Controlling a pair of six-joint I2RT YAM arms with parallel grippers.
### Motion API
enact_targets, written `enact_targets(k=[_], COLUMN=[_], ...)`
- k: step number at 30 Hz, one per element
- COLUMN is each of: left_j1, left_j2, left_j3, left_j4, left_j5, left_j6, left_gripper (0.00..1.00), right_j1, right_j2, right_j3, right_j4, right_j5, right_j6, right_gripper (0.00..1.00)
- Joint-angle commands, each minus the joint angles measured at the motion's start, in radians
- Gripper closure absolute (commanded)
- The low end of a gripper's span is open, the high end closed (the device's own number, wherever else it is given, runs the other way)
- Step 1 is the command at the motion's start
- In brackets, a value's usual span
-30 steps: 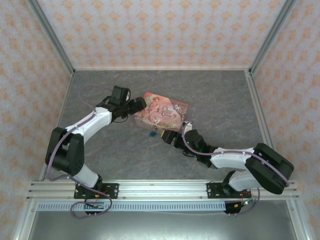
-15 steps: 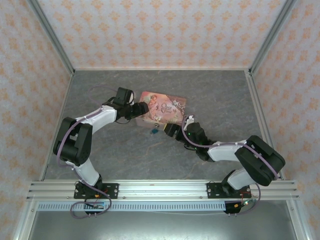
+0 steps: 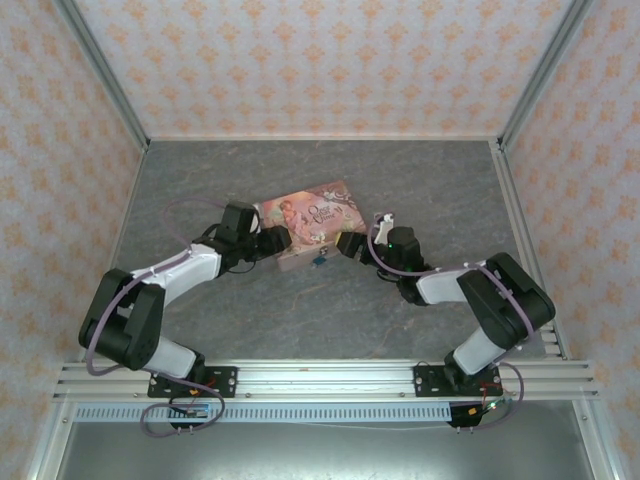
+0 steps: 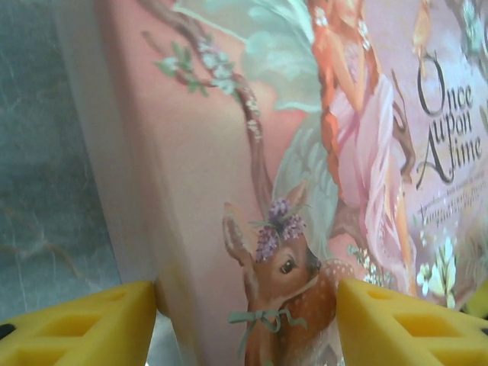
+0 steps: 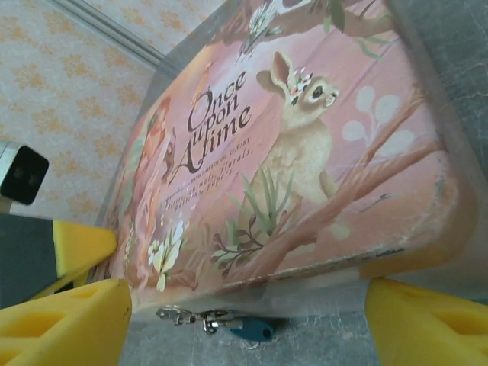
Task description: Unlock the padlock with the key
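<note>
The tiny blue-teal padlock (image 5: 255,329) hangs at the metal clasp on the near long edge of the pink illustrated rectangular tin (image 3: 310,222). From above, the padlock is a small blue speck touching that edge. Small silvery metal bits (image 5: 191,314) lie just left of the padlock under the tin's rim; whether, besides the clasp, they include its shackle, a ring or the key is too small to tell.

The left claw (image 4: 248,328) is closed on the tin's left end, one yellow finger at the pale side wall and the other on the lid. The right claw (image 3: 350,246) sits at the tin's right end with its fingers spread wide and empty, the tin's edge and the padlock in the gap ahead of them.

This looks like the set-up step: bracing the tin so the padlock is reachable. Nothing is unlocked yet. Next, the right claw likely needs to find and pinch the key, then line it up with the padlock's keyhole, a fine move so close to the tin.
</note>
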Motion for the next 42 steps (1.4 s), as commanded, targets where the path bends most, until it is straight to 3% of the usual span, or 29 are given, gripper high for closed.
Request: enact_targets(k=[1,6,12,27,42], left_j1=[-0.021,-0.021,-0.021,-0.026,-0.036], left_j2=[-0.038,-0.079,-0.089,-0.079,-0.063], left_j3=[-0.037,-0.039,-0.048,-0.062,-0.063], left_j4=[-0.115,-0.15,-0.167,-0.163,-0.143], left_j5=[-0.065,-0.102,-0.105,-0.107,-0.113], left_j6=[-0.023,-0.06,-0.076,-0.101,-0.116], left_gripper=[0.35,0.34,0.34,0.34,0.34], right_j1=[-0.013,-0.016,-0.012,0.098,0.14], right_j2=[-0.004,-0.069,0.031,0.198,0.337], right_j3=[-0.013,-0.124,-0.153,-0.095,-0.006], right_j4=[0.159,0.256,0.428,0.489,0.541], right_j5=[-0.041,-0.073,-0.266,-0.089,-0.057], right_j6=[-0.031,-0.042,0.039,0.024,0.04], right_gripper=[0.2,0.22,0.31,0.35,0.42])
